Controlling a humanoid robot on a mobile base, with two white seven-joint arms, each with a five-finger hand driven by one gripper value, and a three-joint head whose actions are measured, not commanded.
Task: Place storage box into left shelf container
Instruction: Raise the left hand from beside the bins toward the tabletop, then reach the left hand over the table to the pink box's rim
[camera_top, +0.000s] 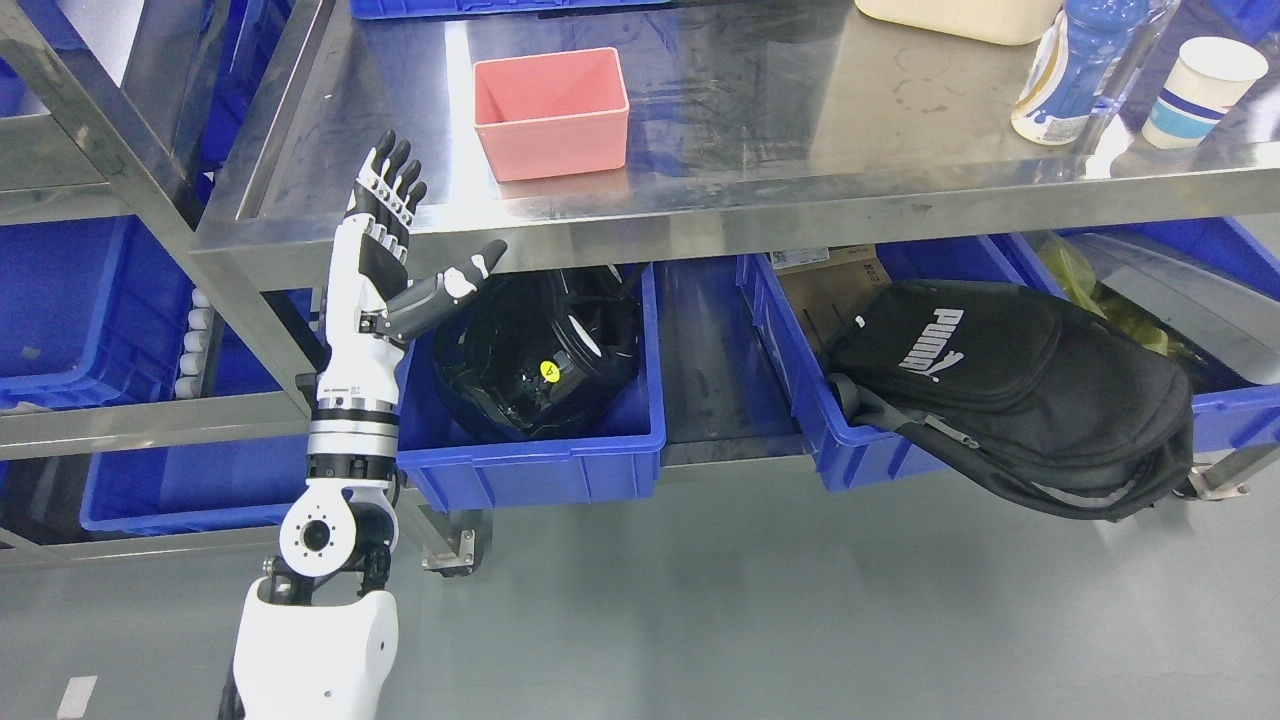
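Pink, open-topped plastic storage box sits upright on the steel table top; we see our left hand near its front-left edge, fingers spread, holding nothing.

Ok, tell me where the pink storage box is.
In the head view, the pink storage box sits on the steel shelf top, upper left of centre, just right of the raised left robot hand.

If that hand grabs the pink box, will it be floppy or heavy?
The pink box looks like rigid thin-walled plastic, so probably stiff. It is empty, so likely light. On the shiny steel shelf it may slide if pushed.
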